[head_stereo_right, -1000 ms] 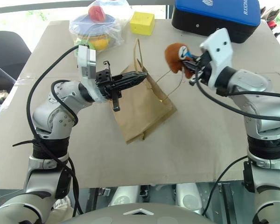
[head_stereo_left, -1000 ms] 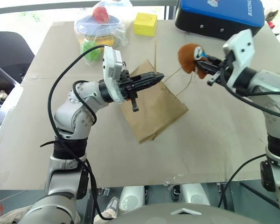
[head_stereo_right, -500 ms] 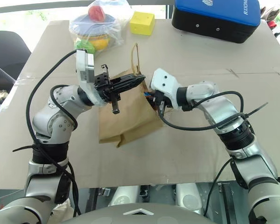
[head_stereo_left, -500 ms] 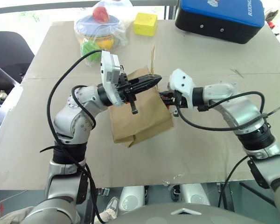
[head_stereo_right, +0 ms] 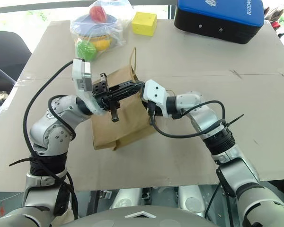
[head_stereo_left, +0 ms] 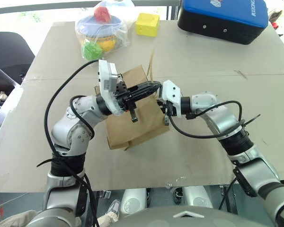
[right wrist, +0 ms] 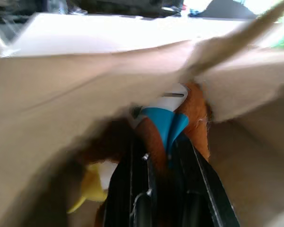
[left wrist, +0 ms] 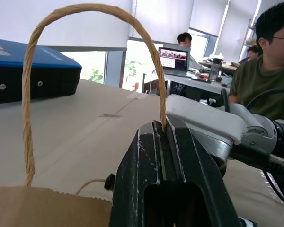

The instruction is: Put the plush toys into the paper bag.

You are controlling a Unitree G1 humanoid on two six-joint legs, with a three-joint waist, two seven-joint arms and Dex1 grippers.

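One paper bag [head_stereo_left: 132, 120] lies on the bench [head_stereo_left: 213, 156], near its middle, with its open mouth turned toward the right arm. The bag has two twine handles; one of them [left wrist: 31, 90] rises as a loop above the mouth, and the left end effector [left wrist: 164, 142] pinches that loop, its two black fingers pressed together on the twine. Seen from the head, the left end effector [head_stereo_left: 149, 88] reaches across the top of the bag and holds the mouth raised.

The right end effector [head_stereo_right: 143, 97] is pushed into the bag's mouth, so its fingertips are hidden from the head views. From the right wrist, its two fingers [right wrist: 132, 189] are closed on one brown-orange plush toy [right wrist: 194, 118] with a blue mark, which sits inside the bag between the paper walls. A small yellow shape [right wrist: 87, 187] shows beside it deeper in the bag; what it belongs to cannot be told.

At the far side of the bench stand three other things: one clear plastic bag of colourful toys [head_stereo_left: 102, 26], one yellow cube [head_stereo_left: 147, 24] just beside it, and one blue-and-black case [head_stereo_left: 222, 16] at the far right corner. Three people [left wrist: 260, 71] are in the room behind, seen past the left end effector.
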